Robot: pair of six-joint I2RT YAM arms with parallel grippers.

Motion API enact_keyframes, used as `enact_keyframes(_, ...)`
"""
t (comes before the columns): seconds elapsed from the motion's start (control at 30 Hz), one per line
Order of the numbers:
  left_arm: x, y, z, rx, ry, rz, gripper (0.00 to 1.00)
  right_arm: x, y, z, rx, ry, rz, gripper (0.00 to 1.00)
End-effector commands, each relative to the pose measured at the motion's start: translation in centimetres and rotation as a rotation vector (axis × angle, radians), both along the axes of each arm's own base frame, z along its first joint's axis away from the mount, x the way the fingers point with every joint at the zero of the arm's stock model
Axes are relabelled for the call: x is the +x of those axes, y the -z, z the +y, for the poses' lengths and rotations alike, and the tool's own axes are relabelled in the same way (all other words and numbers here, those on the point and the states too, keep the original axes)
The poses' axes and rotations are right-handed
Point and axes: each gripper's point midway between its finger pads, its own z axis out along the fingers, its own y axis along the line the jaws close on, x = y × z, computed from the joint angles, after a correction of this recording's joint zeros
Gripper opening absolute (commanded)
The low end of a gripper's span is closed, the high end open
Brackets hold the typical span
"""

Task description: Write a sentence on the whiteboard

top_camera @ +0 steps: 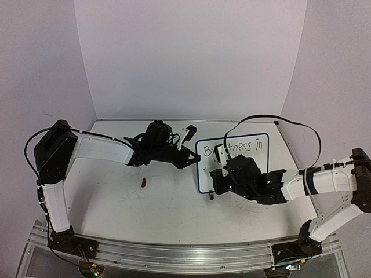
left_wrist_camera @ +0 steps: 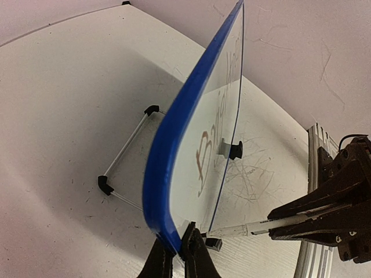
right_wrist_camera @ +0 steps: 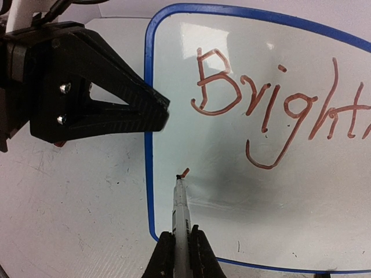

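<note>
Right wrist view is showing the marker (right_wrist_camera: 181, 211) tip seeming to touch the whiteboard (right_wrist_camera: 278, 202), just under the sentence (right_wrist_camera: 261, 110). Right jaws are squeezing the marker. Left jaws are pinching the whiteboard's blue edge while it is standing tilted on the table (right_wrist_camera: 69, 220). If the marker is pushing too hard, the whiteboard may be tipping or slipping loose, making the letters wobbly.
</note>
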Motion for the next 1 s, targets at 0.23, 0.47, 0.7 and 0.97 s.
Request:
enact_keyframes(0.23, 0.5, 3.8, 2.6, 0.176, -0.069, -0.003, 0.0, 0.6, -0.5, 0.0, 0.025, 0.036, -0.009, 0.0)
enact_keyframes(0.47, 0.7, 3.8, 2.5, 0.175, -0.069, -0.005, 0.0, 0.2, 0.1, -0.2, 0.026, 0.027, 0.012, 0.0)
enact_keyframes(0.7, 0.6, 3.7, 2.5, 0.174, -0.068, -0.006, 0.0, -0.2, 0.4, -0.5, 0.022, 0.023, 0.025, 0.0)
enact_keyframes(0.97, 0.6, 3.8, 2.5, 0.175, -0.068, -0.005, 0.0, -0.4, 0.8, -1.3, 0.0, 0.033, 0.033, 0.0)
